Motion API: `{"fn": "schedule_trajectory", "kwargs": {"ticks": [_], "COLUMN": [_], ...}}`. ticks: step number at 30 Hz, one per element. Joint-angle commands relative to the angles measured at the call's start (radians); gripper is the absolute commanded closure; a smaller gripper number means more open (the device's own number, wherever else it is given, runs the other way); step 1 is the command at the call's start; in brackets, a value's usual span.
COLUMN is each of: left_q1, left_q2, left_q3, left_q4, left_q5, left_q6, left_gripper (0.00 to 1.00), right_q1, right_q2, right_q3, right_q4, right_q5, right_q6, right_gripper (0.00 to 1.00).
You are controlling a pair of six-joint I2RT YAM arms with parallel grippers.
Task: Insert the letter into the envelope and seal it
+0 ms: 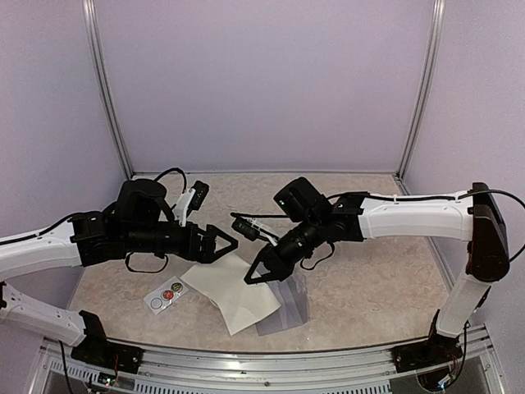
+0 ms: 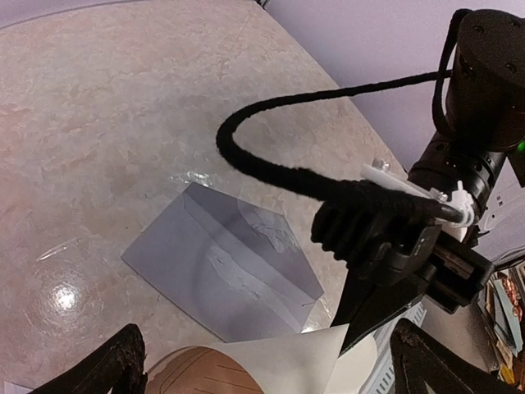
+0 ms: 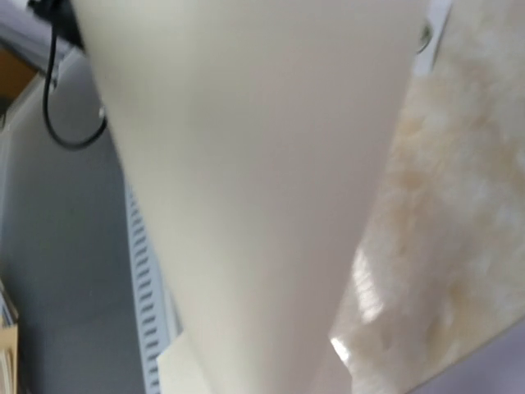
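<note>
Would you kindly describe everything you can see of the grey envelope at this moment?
The envelope is a flat grey paper rectangle, slightly glossy, with creased fold lines across its face. I cannot tell whether its flap is open. It lies flat on the marbled table, close to the near edge, next to the tip of the right gripper, which does not appear to touch it. The cream letter sheet overlaps its left part in the top view.
</note>
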Motion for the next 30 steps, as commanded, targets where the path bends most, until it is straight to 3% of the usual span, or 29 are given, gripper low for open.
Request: {"fn": "schedule_trajectory", "kwargs": {"ticks": [1, 16, 19, 25, 27, 30], "left_q1": [-0.003, 0.052, 0.052, 0.073, 0.083, 0.094], "left_q2": [-0.005, -0.019, -0.018, -0.053, -0.064, -0.078], "left_q3": [-0.002, -0.066, -0.074, -0.102, -0.114, -0.122], "left_q4": [-0.038, 0.023, 0.055, 0.085, 0.094, 0.094], "left_q5": [0.067, 0.318, 0.394, 0.429, 0.443, 0.45], "left_q6": [0.086, 0.076, 0.065, 0.044, 0.036, 0.031], "left_gripper": [0.01, 0.03, 0.19, 0.62, 0.71, 0.76], "right_q1": [0.019, 0.037, 0.037, 0.037, 0.037, 0.037], "right_q2": [-0.031, -0.078, -0.076, -0.083, -0.082, -0.078], "right_q3": [0.013, -0.009, -0.005, -0.006, -0.007, -0.006], "right_q4": [-0.064, -0.091, -0.106, -0.106, -0.109, -0.123], "right_q5": [-0.026, -0.136, -0.117, -0.102, -0.1, -0.099], "right_q6": [-0.048, -0.124, -0.131, -0.132, -0.134, -0.146], "right_gripper": [1.0, 1.0, 1.0, 1.0, 1.0, 1.0]}}
